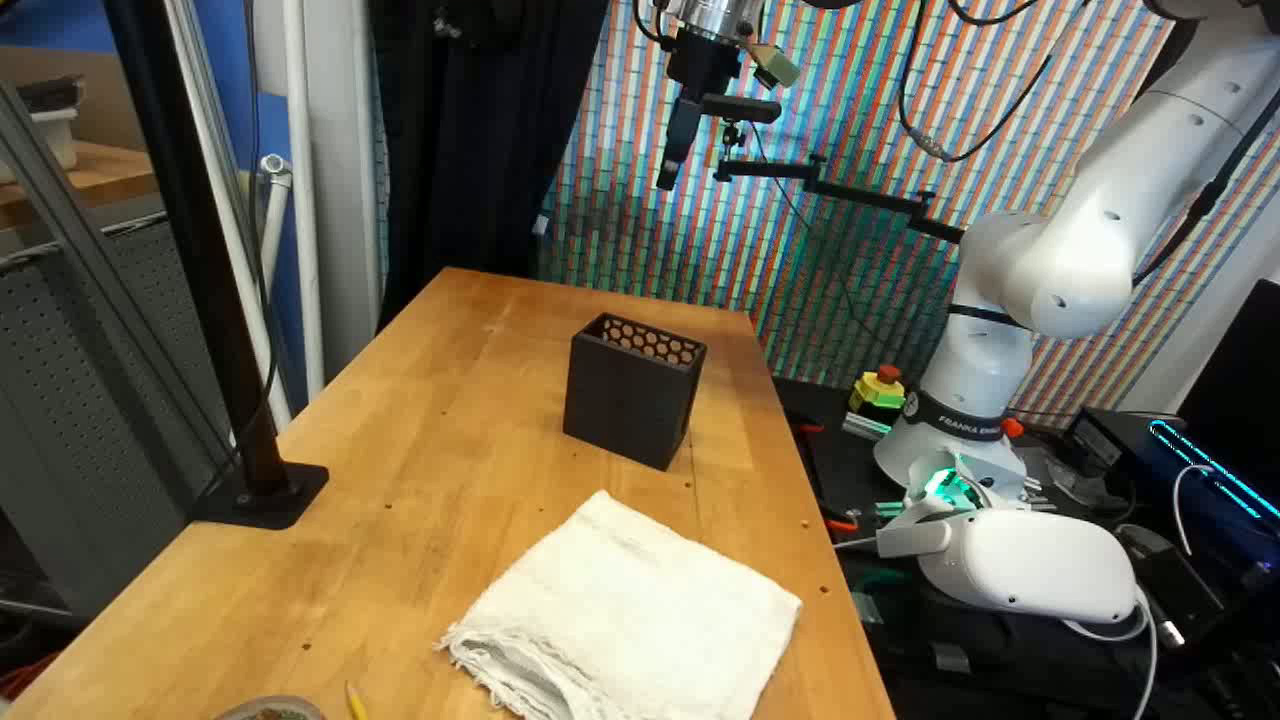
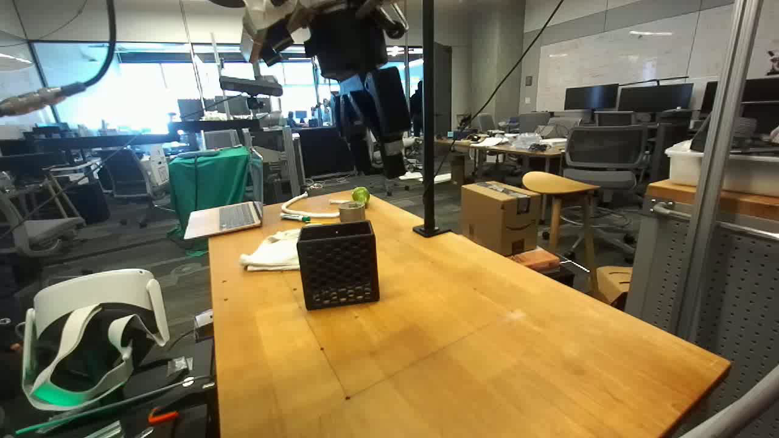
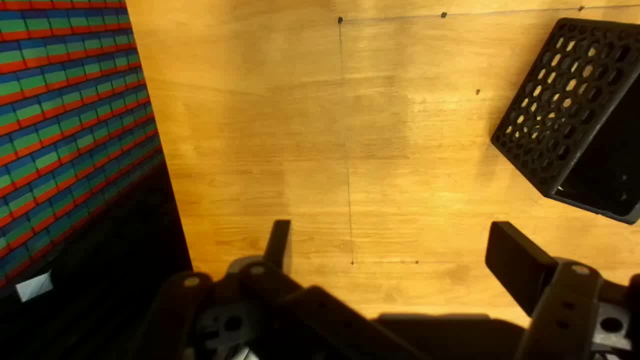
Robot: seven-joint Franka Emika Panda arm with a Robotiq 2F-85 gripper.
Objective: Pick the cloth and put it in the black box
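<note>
standing at the left of the frame in an exterior view, a black pole [image 1: 203,240] rises from the wooden table [image 1: 420,470]. at the lower left, the bottom edge cuts off a round container [image 1: 270,702] and a thin yellow thing [image 1: 355,702], too little shown to name. next comes the white cloth [image 1: 640,610], folded and flat on the table at the lower middle. just above it in the frame, near but apart, the black box [image 1: 630,400] stands upright at the centre, its mouth facing up. the gripper [image 1: 668,180] hangs at the upper middle, pointing down; in the wrist view its fingers [image 3: 520,265] are spread wide apart, bare table showing between them, with the box at the upper right. farther right come a red and yellow stop button [image 1: 878,390], the white robot arm [image 1: 1075,240] and, at the lower right, a white headset [image 1: 1045,565].
</note>
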